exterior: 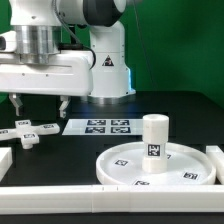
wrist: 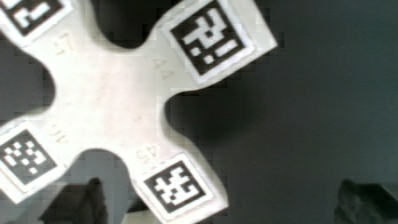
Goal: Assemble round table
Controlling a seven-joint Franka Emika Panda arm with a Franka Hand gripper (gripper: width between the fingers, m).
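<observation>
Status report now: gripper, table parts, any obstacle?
Gripper open, empty, above cross-shaped foot piece. Foot piece lies flat, not gripped. Leg upright on round disc. Nothing between gripper and foot piece.

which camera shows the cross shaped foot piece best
The wrist view: the cross-shaped foot piece fills the frame, with its four arms and their tags visible. The exterior view shows the same piece only small and at a low angle, lying on the table at that view's left, under the open gripper.

No words legible. Warning triangle (exterior: pixel 108 62) on my base (exterior: pixel 106 82). Square coded tags on cross-shaped foot piece (wrist: pixel 125 100), leg (exterior: pixel 154 135), disc (exterior: pixel 118 166), marker board (exterior: pixel 100 126).
</observation>
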